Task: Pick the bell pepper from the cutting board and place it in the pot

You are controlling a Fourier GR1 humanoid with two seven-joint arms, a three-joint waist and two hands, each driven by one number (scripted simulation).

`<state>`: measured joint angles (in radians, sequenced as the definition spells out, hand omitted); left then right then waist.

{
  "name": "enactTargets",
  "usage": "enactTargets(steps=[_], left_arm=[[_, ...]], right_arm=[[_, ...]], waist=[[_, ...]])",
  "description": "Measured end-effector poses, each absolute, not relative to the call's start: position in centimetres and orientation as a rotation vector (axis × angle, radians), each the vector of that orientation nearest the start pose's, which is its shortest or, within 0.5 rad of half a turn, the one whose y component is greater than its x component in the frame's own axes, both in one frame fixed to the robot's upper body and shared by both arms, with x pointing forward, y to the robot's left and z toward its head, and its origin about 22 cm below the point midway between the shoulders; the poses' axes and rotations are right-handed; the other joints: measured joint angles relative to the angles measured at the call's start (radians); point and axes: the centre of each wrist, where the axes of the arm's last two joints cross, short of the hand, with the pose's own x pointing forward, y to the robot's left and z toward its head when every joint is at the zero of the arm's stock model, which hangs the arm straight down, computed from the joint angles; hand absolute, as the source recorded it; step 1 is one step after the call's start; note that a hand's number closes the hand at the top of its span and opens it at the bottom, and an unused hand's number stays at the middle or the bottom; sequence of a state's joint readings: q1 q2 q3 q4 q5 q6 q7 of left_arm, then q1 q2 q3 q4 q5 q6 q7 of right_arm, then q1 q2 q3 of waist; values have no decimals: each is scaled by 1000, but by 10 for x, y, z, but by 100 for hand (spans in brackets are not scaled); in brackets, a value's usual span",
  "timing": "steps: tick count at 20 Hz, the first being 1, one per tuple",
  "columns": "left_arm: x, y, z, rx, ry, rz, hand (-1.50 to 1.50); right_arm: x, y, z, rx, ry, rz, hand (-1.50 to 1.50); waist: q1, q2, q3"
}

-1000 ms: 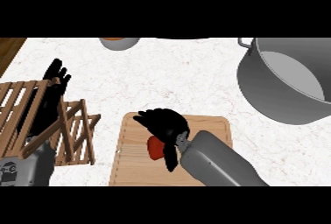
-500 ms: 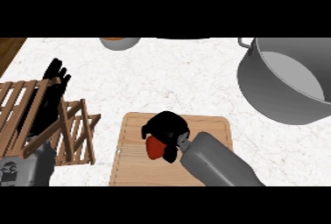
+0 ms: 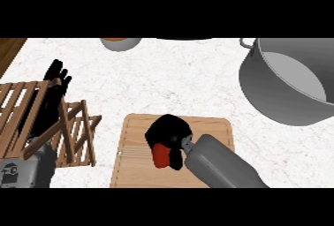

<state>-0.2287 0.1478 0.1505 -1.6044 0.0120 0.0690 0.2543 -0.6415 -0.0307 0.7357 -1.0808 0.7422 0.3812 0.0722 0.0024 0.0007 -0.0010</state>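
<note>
A red bell pepper (image 3: 159, 157) lies on the wooden cutting board (image 3: 134, 154) near the counter's front. My right hand (image 3: 168, 132) sits directly over it, fingers curled down round it, so only the pepper's lower left part shows. The large grey pot (image 3: 287, 84) stands at the right, well away from the board. My left hand (image 3: 55, 75) rests open at the left, fingers up, behind the wooden rack.
A wooden slatted rack (image 3: 46, 119) occupies the left side beside the board. A small grey bowl with something orange in it (image 3: 120, 43) sits at the counter's far edge. White marble counter (image 3: 183, 79) lies between the board and the pot.
My right hand has drawn back toward me along the board and closed lower over the pepper. The left hand has not moved.
</note>
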Motion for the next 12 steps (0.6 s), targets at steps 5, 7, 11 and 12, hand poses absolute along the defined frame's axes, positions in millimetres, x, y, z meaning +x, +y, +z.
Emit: enactTargets(steps=[5, 7, 11, 12], left_arm=[[281, 285, 70, 230, -1556, 78, 0], [276, 290, 69, 248, -1557, 88, 0], [271, 295, 69, 261, -1559, 101, 0], [271, 295, 69, 263, -1560, 101, 0]], right_arm=[[256, -89, 6, -38, -1372, 1954, 150], [239, -119, 2, 4, -1394, 1979, 150], [208, -186, 13, 36, -1435, 1999, 150], [200, -201, 18, 42, -1458, 1984, 150]], waist=[[-44, -20, 3], [-64, -25, 3], [-81, -24, 2], [-83, -23, 2]])
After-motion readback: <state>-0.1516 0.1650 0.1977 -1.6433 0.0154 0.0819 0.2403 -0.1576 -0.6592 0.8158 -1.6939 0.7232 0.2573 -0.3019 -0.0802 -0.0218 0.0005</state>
